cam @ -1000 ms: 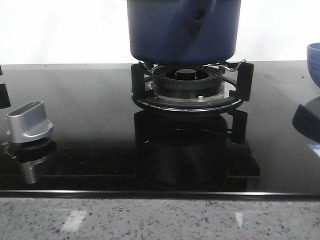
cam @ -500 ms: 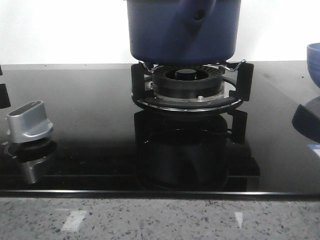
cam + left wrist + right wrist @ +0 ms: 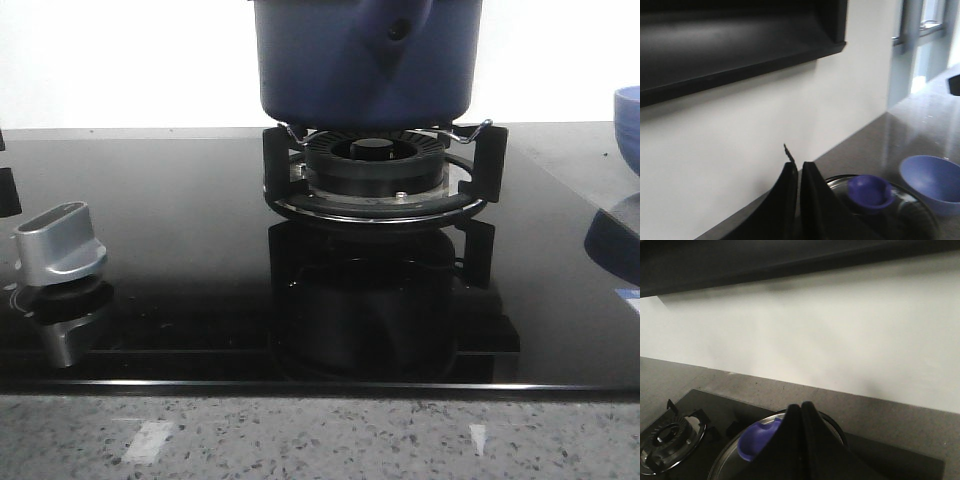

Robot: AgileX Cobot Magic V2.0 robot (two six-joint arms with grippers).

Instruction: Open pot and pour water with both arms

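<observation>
The dark-blue pot [image 3: 330, 60] stands on the burner grate [image 3: 380, 165] at the back centre, its handle stub with a round hole [image 3: 396, 30] facing me. Its top is cut off in the front view. In the left wrist view, my left gripper [image 3: 799, 165] is shut and empty, above and beside the glass lid [image 3: 912, 212] with its blue knob [image 3: 870, 191]. In the right wrist view, my right gripper [image 3: 801, 406] is shut and empty above the lid [image 3: 732, 457], partly hiding the blue knob [image 3: 757, 442]. Neither gripper shows in the front view.
A silver stove knob [image 3: 58, 242] sits at the left on the black glass hob [image 3: 180, 260]. A smaller blue bowl [image 3: 630, 115] stands at the right edge, also in the left wrist view [image 3: 932, 180]. A second burner [image 3: 670, 437] lies beside the pot. A wall is close behind.
</observation>
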